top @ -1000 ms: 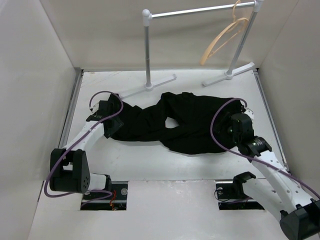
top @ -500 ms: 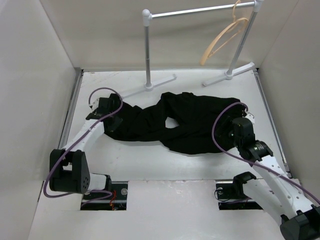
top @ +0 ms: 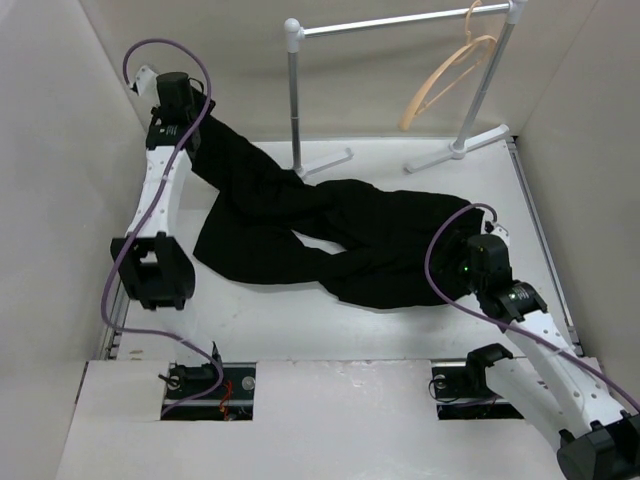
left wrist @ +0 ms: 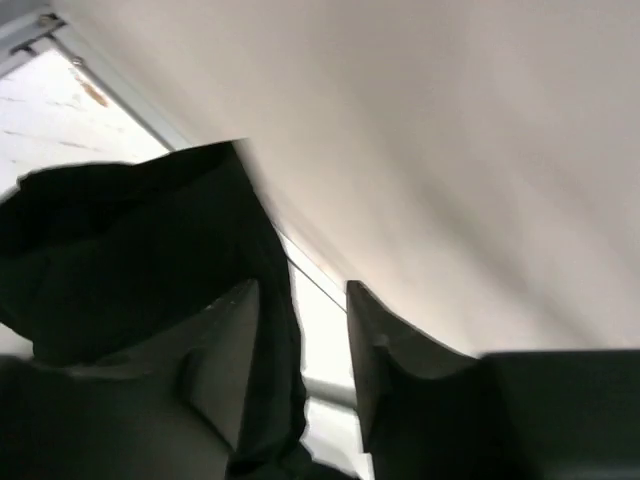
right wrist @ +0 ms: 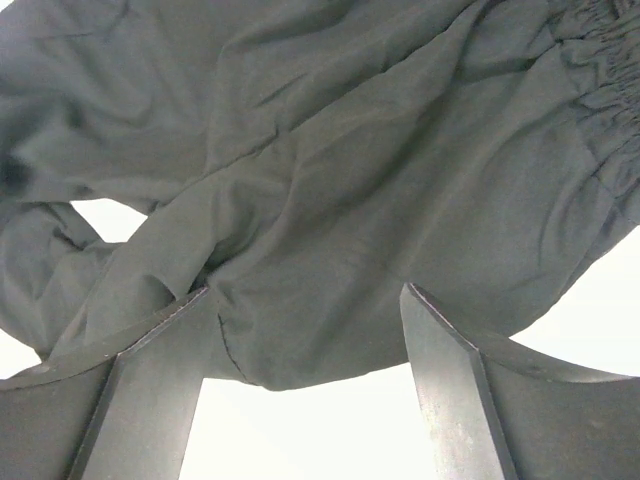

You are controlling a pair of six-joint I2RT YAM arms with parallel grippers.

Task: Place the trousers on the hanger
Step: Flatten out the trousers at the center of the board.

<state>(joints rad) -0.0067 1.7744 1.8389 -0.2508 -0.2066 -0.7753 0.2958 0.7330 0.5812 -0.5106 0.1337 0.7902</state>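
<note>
Your left gripper (left wrist: 300, 300) is letting go of a leg end of the trousers (top: 390, 235) high, left of the rail stand (top: 295, 100); your right gripper (right wrist: 305, 290) gapes over them, in front of that stand.

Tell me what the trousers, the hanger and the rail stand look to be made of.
The trousers: thin soft cloth, matte black, shown by loose folds and a gathered waistband. The hanger: probably wood, going by its pale tan, smooth look. The rail stand: likely metal tubing, dull grey, with white joints that may be plastic.
</note>
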